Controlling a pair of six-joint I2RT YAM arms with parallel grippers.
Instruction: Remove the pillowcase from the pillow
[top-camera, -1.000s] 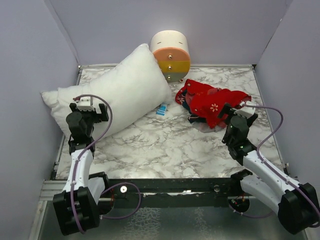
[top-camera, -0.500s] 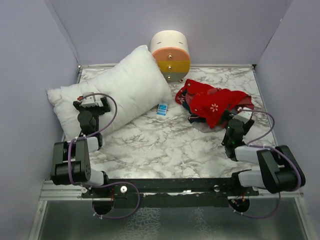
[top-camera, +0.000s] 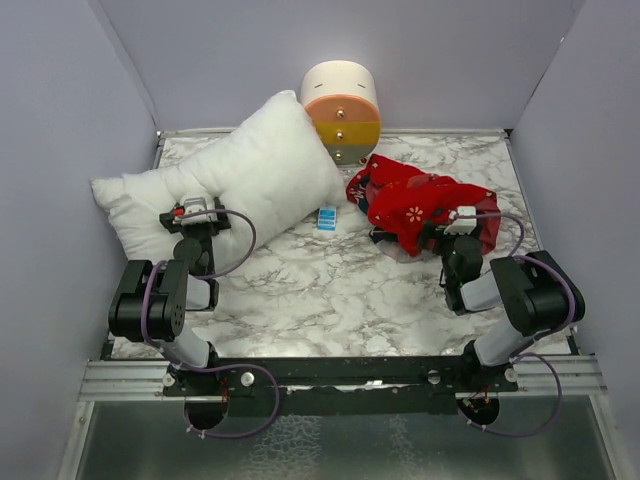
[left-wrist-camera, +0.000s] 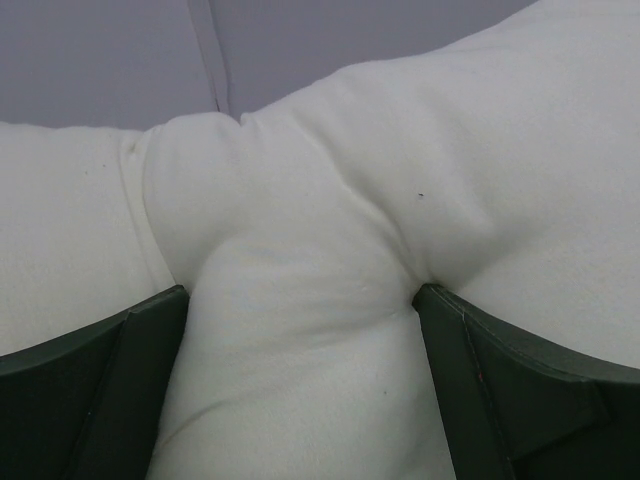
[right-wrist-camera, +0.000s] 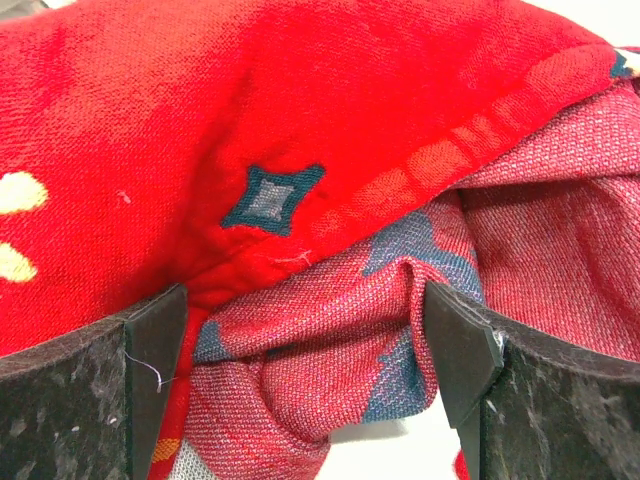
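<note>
The left claw (left-wrist-camera: 300, 300) is seen in its wrist view with its jaws set wide apart. A soft bulge of the pillow (left-wrist-camera: 420, 180) fills the gap and touches both fingers (left-wrist-camera: 140, 350). The right claw (right-wrist-camera: 305, 310) is likewise spread wide, and folds of the pillowcase (right-wrist-camera: 300, 110) are bunched between its fingers (right-wrist-camera: 455, 350). No firm pinch is shown at either claw.

How far the jaws are open is shown only in the wrist views; in the top view both claws are too small for it to be told. A dark diamond mark and the paler woven inner side of the red cloth are shown only in the right wrist view.

The layout is given only by the top view. The pillow is laid bare at the upper left of the table (top-camera: 330, 285), and the pillowcase is crumpled in a heap right of centre, apart from the pillow. A cream-and-orange cylinder (top-camera: 342, 110) is set at the top centre, and a small blue object (top-camera: 324, 219) is placed between pillow and pillowcase.

Counted are two arms, two claws, one pillow, one pillowcase, one cylinder and one blue object.
</note>
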